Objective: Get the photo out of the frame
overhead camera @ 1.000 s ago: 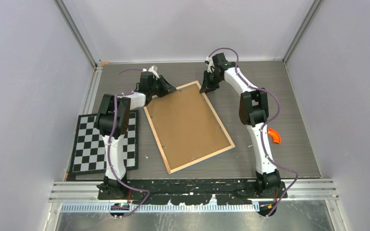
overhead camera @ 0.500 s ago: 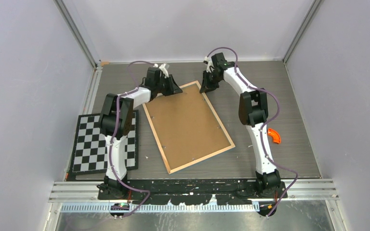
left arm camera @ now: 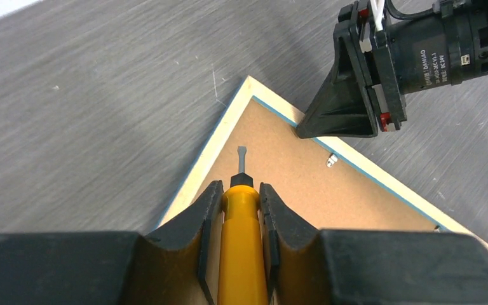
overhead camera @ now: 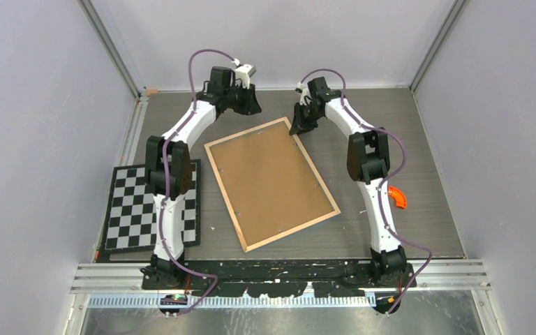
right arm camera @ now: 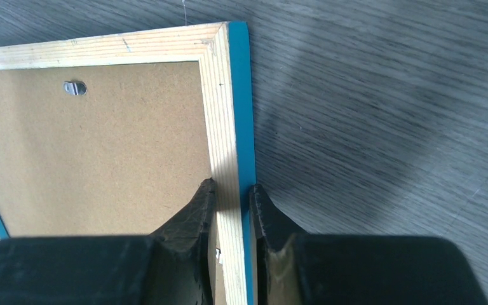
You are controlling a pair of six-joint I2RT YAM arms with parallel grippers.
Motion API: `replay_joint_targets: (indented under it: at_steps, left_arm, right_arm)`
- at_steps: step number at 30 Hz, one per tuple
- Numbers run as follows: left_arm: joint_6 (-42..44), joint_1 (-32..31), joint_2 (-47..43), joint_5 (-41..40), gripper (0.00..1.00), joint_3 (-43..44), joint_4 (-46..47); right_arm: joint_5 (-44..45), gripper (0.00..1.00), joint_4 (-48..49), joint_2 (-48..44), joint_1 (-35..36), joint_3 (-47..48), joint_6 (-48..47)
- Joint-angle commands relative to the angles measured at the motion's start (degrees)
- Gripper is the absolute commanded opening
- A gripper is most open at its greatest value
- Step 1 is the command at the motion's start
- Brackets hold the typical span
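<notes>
Across the middle of the top view, the frame [overhead camera: 272,183] is lying face down and skewed on the grey table [overhead camera: 391,125], its brown fibreboard back facing up inside a light wood rim; the photo is hidden beneath that back.

At the frame's uppermost corner in the top view, the right gripper [overhead camera: 300,128] is pinching the rim. Its wrist view is showing the jaws clamped on the wood strip, one finger [right arm camera: 194,210] sitting on the fibreboard side and the other pressing against the blue outer edge. A small metal tab [right arm camera: 74,88] is lying flat on the back at the upper left of that view.

Just left of it, near the top centre of the top view, the left gripper [overhead camera: 250,106] is hanging beside the frame's upper edge; its jaws are closed tight around the yellow handle of a flat-bladed screwdriver [left arm camera: 239,216]. In the left wrist view the grey blade is pointing over the fibreboard just inside that same corner, near the right gripper's fingertips; whether the blade is touching the board cannot be told.

A black-and-white checkerboard [overhead camera: 136,209] is lying at the left of the top view, just beside the frame; a small orange curved piece [overhead camera: 397,197] is lying at the right, well apart from the frame.
</notes>
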Motion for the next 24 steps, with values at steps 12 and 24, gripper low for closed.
replay_joint_targets:
  at_steps: [12,24]
  left_arm:
    - [10.5,-1.2,5.4,-4.6,0.0,8.4,-13.0]
    - [8.5,-1.6,8.5,-7.2,0.0,10.5,-12.6]
  right_arm:
    - [-3.5,0.01,-2.3,-1.1,0.9,-2.7,2.6]
    - [-3.5,0.01,-2.1,-1.0,1.0,-3.1,2.6]
